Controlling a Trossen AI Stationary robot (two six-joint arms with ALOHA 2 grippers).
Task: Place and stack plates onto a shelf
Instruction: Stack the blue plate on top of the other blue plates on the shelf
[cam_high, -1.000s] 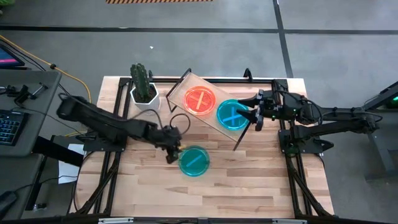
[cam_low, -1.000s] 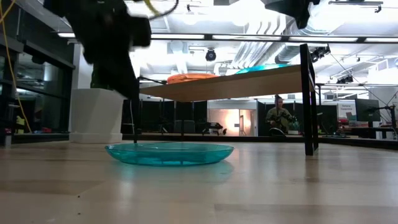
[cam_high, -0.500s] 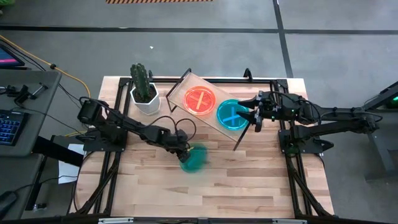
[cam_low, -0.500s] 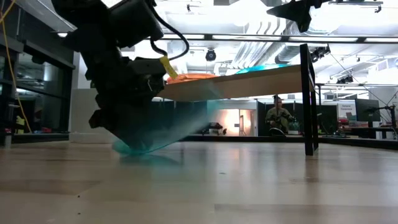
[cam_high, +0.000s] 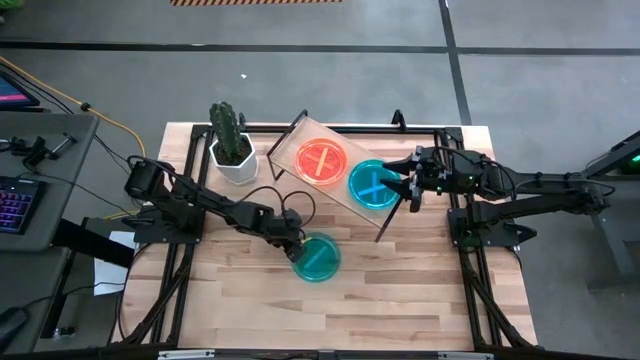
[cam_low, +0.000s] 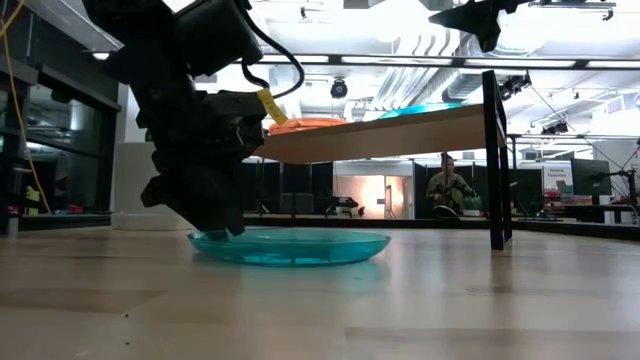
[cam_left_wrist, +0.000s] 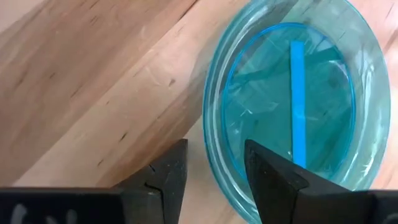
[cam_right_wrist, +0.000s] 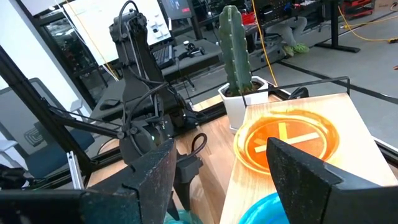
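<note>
A teal plate (cam_high: 318, 257) lies flat on the wooden table, also in the low view (cam_low: 290, 246). My left gripper (cam_high: 296, 252) is open and low at the plate's left rim (cam_left_wrist: 214, 146). The light-wood shelf (cam_high: 337, 197) carries an orange plate (cam_high: 322, 160) and a second teal plate (cam_high: 372, 184). My right gripper (cam_high: 393, 182) hovers open above that plate's right edge, clear of it (cam_right_wrist: 221, 168). Other plates are out of view. My left gripper stands astride the teal plate's left rim (cam_left_wrist: 206, 134), slanting down from the table's left. One finger (cam_left_wrist: 171, 171) is outside on the table side and the other finger (cam_left_wrist: 267, 174) is over the plate's bowl. Whether either touches, I cannot tell.
A cactus in a white pot (cam_high: 232, 140) stands at the far left, beside the shelf's left end. The shelf's black wire legs (cam_low: 494, 160) stand on the table's far half. Bare tabletop (cam_high: 400, 300) stretches along the near side.
My left gripper came down and moved right to the teal plate's left rim. Half a second ago the plate was tipped up at the gripper. It now lies flat again, slightly farther toward the table's right. The right arm kept still.
</note>
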